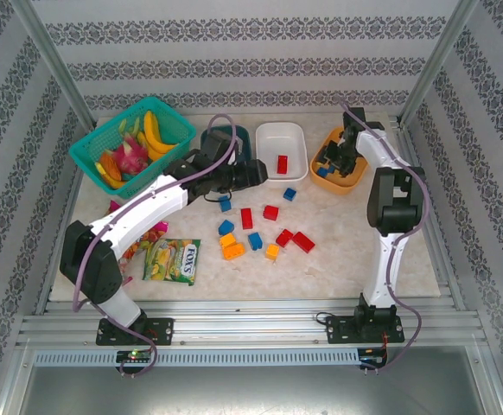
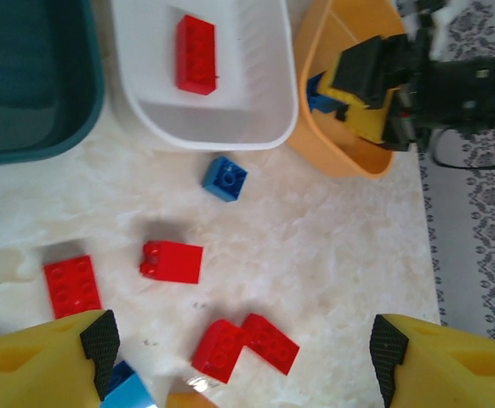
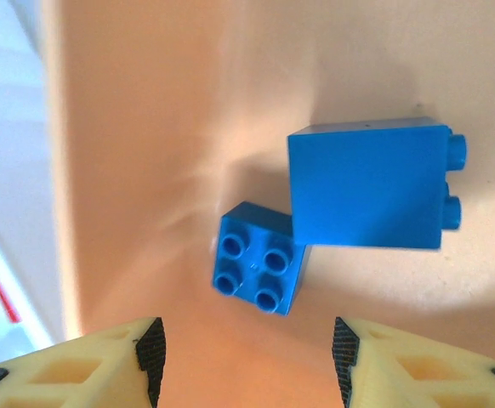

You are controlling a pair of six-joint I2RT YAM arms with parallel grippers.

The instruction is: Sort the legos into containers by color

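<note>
Pale yellow fingers (image 3: 77, 365) of the right tool (image 3: 243, 361) stand apart and empty above the orange tub (image 3: 128, 127); two blue legos (image 3: 258, 269) lie touching on its floor, free of the fingers; the left tool (image 2: 241, 344), also spread wide and holding nothing, hovers over loose legos on the bench (image 2: 332, 246); two red ones (image 2: 222, 355) touch beneath it; one red brick (image 2: 196, 53) sits in the white tub (image 2: 256, 110). Likely risks: right fingers snagging the tub wall on lifting and tipping it; left jaws closing on both touching reds; orange bricks (image 1: 232, 251) mistakenly joining blue in the matching tub.
</note>
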